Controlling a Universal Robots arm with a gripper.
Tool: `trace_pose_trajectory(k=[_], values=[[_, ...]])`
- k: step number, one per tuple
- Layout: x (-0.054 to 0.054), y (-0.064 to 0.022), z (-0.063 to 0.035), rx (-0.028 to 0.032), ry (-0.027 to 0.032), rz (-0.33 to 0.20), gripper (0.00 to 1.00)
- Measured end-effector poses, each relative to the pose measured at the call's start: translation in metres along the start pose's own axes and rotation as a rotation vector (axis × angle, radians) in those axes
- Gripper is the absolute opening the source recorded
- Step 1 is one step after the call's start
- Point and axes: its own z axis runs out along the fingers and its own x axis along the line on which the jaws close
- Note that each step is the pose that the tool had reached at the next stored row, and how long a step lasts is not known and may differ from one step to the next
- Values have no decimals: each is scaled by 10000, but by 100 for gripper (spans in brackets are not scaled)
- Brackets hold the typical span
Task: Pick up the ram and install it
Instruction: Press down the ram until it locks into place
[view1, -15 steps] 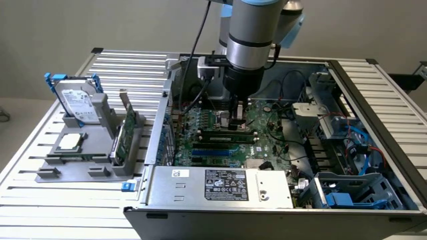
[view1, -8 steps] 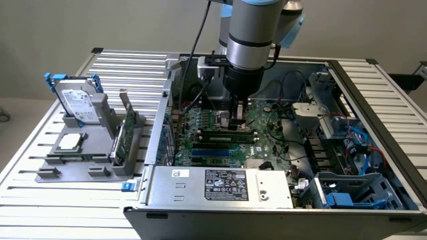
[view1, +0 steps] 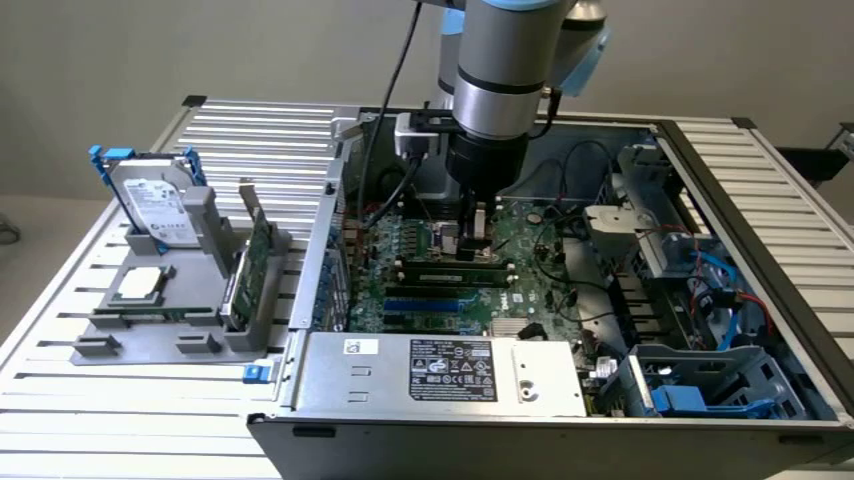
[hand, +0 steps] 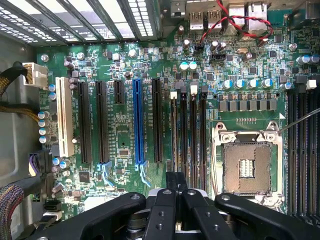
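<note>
The ram (view1: 447, 266), a long narrow green stick with dark chips, lies along the memory slots (hand: 193, 130) on the motherboard (view1: 534, 285) inside the open computer case. My gripper (view1: 473, 246) reaches straight down onto it from above, near the stick's right half in the exterior view. In the wrist view my gripper (hand: 175, 179) is shut, its black fingertips pressed together right over the leftmost slots, next to the empty processor socket (hand: 246, 167). Whether the tips touch the stick I cannot tell.
On the exterior view's left, a grey holder (view1: 160, 325) carries an upright hard drive (view1: 154, 200), a square silver processor (view1: 142, 285) and a broader green expansion card (view1: 248, 268). The case wall (view1: 327, 240), power supply (view1: 441, 370), drive cage (view1: 707, 385) and loose cables hem in the board.
</note>
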Motion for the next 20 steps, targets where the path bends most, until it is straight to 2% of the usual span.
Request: trace_pose_trajectory(k=[5,20], values=[[3,0,1,-3,-3,41,11],[3,0,0,-134,-79,2347,11]])
